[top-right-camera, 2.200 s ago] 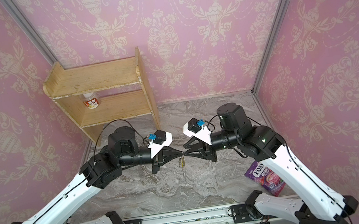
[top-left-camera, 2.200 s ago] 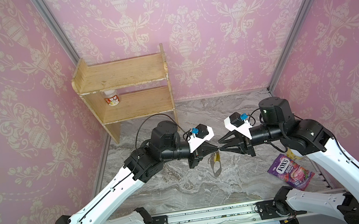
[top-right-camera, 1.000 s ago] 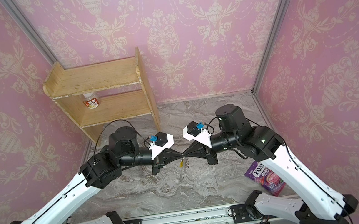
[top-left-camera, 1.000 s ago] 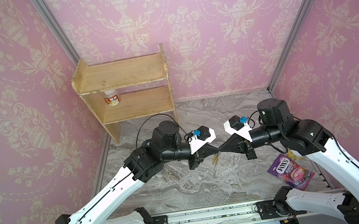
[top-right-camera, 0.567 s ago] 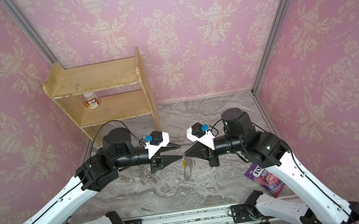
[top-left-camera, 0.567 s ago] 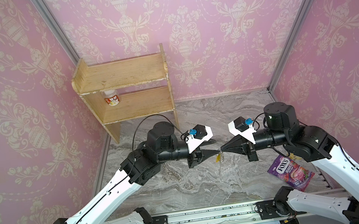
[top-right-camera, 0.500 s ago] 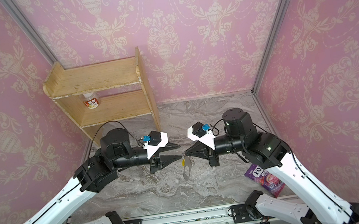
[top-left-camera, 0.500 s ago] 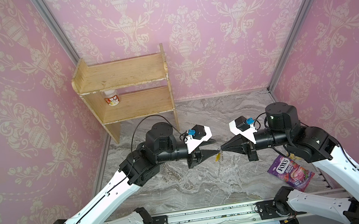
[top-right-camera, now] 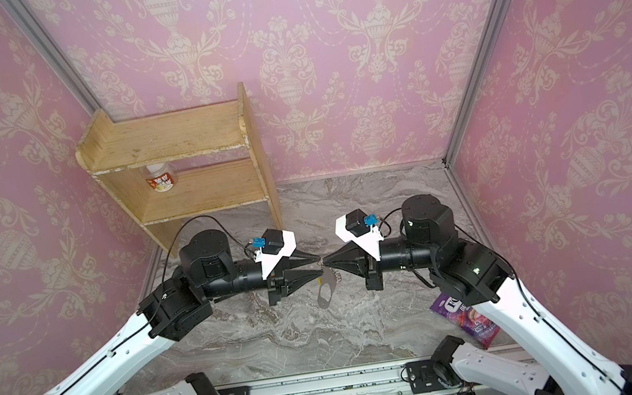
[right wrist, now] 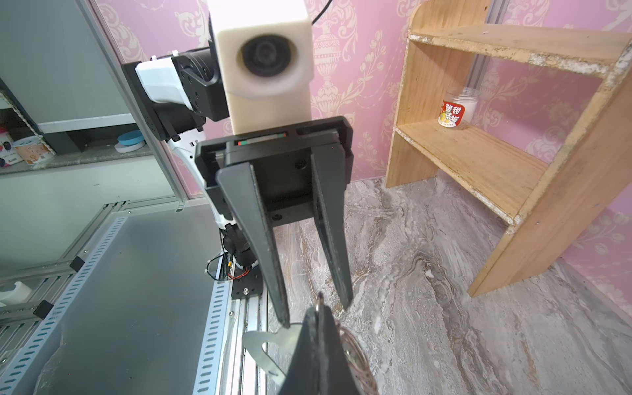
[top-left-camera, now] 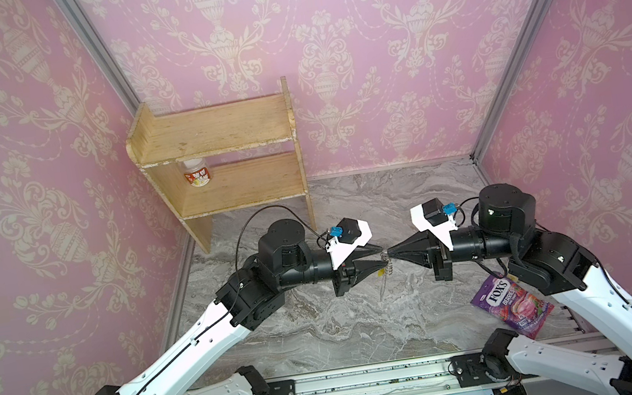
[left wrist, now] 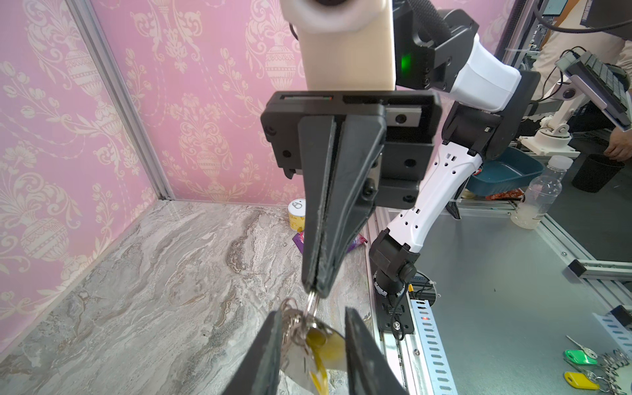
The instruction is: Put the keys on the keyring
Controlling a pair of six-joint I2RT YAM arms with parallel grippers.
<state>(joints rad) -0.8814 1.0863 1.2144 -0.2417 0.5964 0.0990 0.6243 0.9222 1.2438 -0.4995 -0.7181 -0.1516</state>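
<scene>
Right gripper (top-left-camera: 391, 255): clamped on silver link chain (left wrist: 291, 320).
Left gripper (top-left-camera: 382, 258): jaws narrowly apart, at 9 o'clock of right gripper.
Small yellow plastic key tag (left wrist: 325, 345): below left fingertips (left wrist: 270, 349).
Flat grey metal keyring (right wrist: 255, 342): hanging from chain, 6 o'clock of both tips.

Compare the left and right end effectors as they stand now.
The left end effector has its jaws apart; the right end effector is shut. The left end effector is just above the yellow key tag; the right end effector pinches the ring of the keyring. Both are black, tapered, tip to tip.
</scene>
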